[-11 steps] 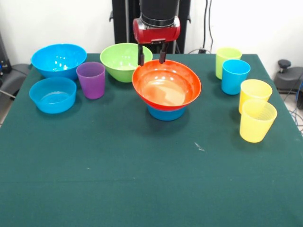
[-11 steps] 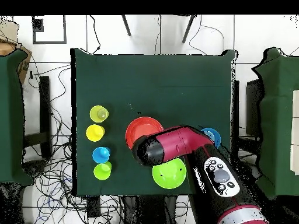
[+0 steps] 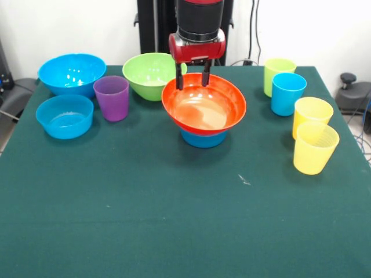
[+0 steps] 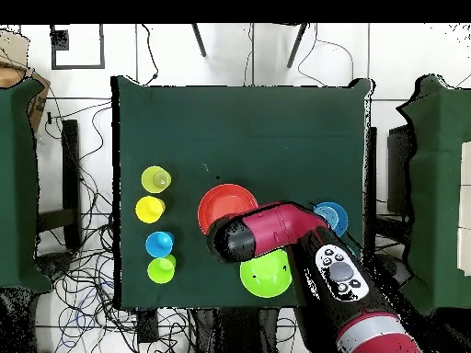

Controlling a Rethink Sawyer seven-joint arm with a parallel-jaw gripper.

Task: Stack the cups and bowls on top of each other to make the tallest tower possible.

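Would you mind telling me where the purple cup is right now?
In the front view the purple cup stands upright on the table's left side, between the large blue bowl and the green bowl, apart from the orange bowl.

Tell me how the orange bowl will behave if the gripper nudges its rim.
The orange bowl sits on a narrower blue bowl, so a rim push would probably tip or slide it. It looks like glossy plastic, likely light and slippery. The gripper, open, hovers just inside its far rim.
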